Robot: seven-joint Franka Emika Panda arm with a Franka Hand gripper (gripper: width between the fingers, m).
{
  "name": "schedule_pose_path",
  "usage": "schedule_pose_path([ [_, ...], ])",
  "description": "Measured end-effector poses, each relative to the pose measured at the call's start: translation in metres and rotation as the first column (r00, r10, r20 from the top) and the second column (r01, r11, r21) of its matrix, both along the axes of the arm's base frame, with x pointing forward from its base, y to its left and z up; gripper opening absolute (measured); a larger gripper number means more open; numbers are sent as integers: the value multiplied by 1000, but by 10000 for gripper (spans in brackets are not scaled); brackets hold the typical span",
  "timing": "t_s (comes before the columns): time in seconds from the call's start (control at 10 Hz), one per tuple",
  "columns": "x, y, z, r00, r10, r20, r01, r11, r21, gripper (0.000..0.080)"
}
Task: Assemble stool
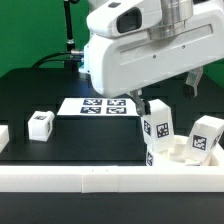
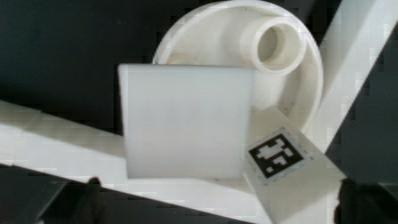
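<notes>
The round white seat (image 1: 176, 152) lies against the front rail on the exterior view's right. Two tagged legs (image 1: 157, 126) (image 1: 207, 136) stand on it, one upright and one leaning. A third leg (image 1: 40, 123) lies loose on the black table at the left. My gripper (image 2: 214, 206) hangs open just above the upright leg, with both dark fingers (image 1: 143, 104) showing under the white hand. In the wrist view that leg (image 2: 187, 120) fills the middle with a blank white face. Behind it is the seat (image 2: 222, 35) with an open socket (image 2: 281, 45). Nothing is held.
The marker board (image 1: 100, 104) lies flat at the table's middle back. A long white rail (image 1: 100, 181) runs along the front edge and crosses the wrist view (image 2: 54, 140). Another white piece (image 1: 3, 134) sits at the far left edge.
</notes>
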State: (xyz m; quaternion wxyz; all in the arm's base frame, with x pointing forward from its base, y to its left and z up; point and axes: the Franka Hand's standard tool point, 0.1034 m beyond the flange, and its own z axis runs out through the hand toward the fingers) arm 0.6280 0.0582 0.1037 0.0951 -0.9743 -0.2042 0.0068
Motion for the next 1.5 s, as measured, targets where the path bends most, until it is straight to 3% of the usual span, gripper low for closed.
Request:
schedule_pose_path([
  [0.2, -3, -1, -8, 1000, 20, 19, -20, 1000, 2, 649],
  [0.3, -4, -5, -10, 999, 34, 27, -34, 999, 3, 560],
  [0.4, -4, -10, -11, 999, 45, 29, -45, 999, 5, 378],
  [0.5, -4, -14, -11, 998, 57, 31, -57, 998, 3, 334],
  [0.8, -2, -10, -12, 993, 54, 101, -55, 999, 1, 334],
  [1.1, -1, -10, -12, 995, 7, 96, -8, 1000, 9, 334],
  [1.3, 0, -11, -10, 963, -263, 63, 262, 965, 23, 334],
  [1.5, -4, -12, -9, 848, -528, 42, 528, 849, 17, 334],
])
